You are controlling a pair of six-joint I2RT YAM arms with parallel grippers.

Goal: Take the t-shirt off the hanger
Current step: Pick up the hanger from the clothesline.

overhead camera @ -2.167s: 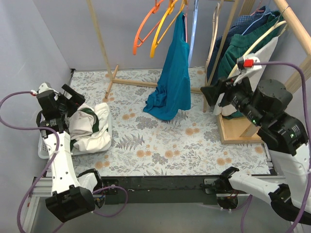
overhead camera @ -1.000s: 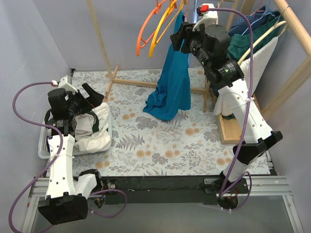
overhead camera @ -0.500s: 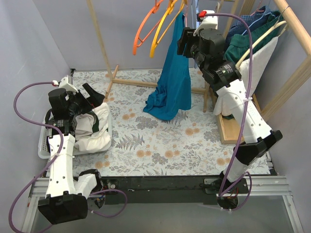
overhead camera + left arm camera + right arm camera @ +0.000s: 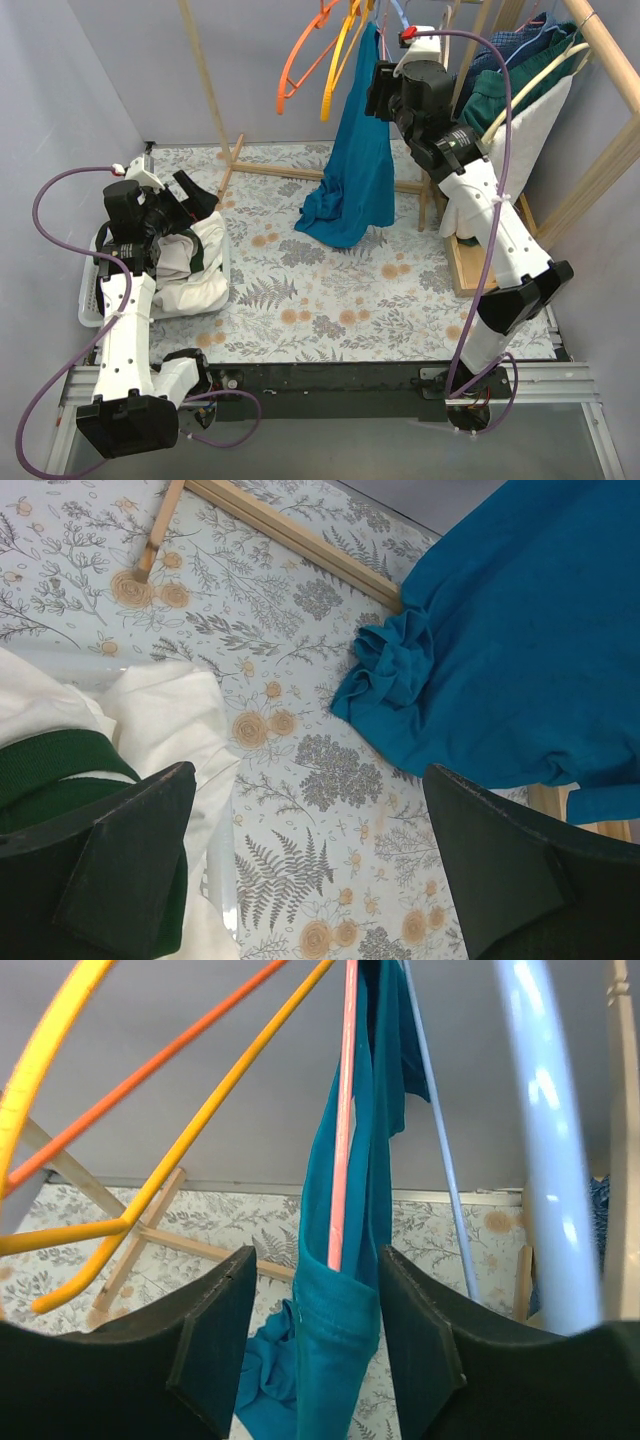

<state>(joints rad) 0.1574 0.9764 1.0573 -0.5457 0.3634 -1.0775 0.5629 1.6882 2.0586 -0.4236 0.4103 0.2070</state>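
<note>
Floral worktop (image 4: 330,300) lies below the teal t-shirt (image 4: 360,160) on its pink hanger (image 4: 345,1110); right gripper (image 4: 315,1260) is half open and left gripper (image 4: 308,775) gapes wide.

My left arm (image 4: 125,320) and right arm (image 4: 490,215): white shells, black joints, a purple cable (image 4: 38,225) looping off each, red tab (image 4: 408,33) on right wrist. Fingers (image 4: 130,860) matte black, wedge-shaped.

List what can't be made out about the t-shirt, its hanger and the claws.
- Pink hanger hook: cut off by the top edge, right wrist view.
- Teal t-shirt top: partly behind the right arm, top view.
- Right claw touching the shirt or not: unclear in both.
</note>
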